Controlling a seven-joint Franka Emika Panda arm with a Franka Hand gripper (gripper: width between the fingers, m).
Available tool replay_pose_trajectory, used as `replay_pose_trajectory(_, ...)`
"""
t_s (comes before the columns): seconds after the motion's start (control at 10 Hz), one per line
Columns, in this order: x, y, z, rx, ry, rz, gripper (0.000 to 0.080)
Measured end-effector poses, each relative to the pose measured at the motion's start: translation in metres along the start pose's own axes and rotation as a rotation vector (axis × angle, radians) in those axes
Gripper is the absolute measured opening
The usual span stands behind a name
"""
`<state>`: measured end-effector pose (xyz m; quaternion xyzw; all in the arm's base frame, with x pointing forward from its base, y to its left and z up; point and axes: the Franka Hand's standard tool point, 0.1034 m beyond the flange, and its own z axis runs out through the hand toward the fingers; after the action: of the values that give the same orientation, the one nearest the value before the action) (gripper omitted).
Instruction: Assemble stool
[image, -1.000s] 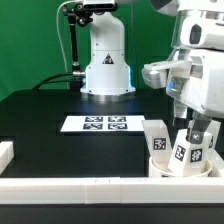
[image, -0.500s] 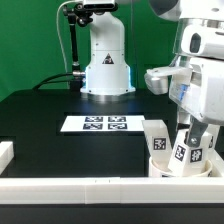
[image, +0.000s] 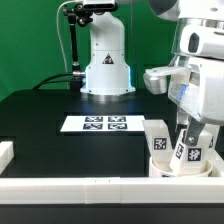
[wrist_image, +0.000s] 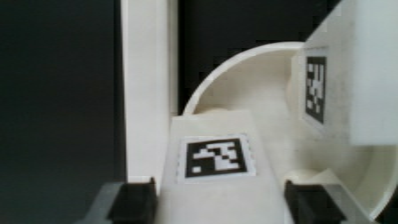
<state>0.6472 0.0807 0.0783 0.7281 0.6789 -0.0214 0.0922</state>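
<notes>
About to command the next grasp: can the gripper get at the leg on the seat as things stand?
Yes. The gripper hangs right over the stool seat at the exterior view's right, and the tagged leg is held between the jaws in the wrist view. Nothing stands between; they already touch it.

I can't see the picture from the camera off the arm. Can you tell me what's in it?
A white robot arm's end effector reaches down over a round white stool seat with tagged legs standing on it, near the white border bar at the exterior view's right. Further back on the black table lies the marker board.
</notes>
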Motion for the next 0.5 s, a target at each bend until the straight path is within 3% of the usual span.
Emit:
replay_pose_trajectory(0.3, -0.001, 0.000, 0.000, 0.000, 0.000, 0.161, 0.0345)
replay_pose_trajectory(0.5, -0.014, -0.001, 0.001, 0.004, 0.000, 0.331, 0.0345)
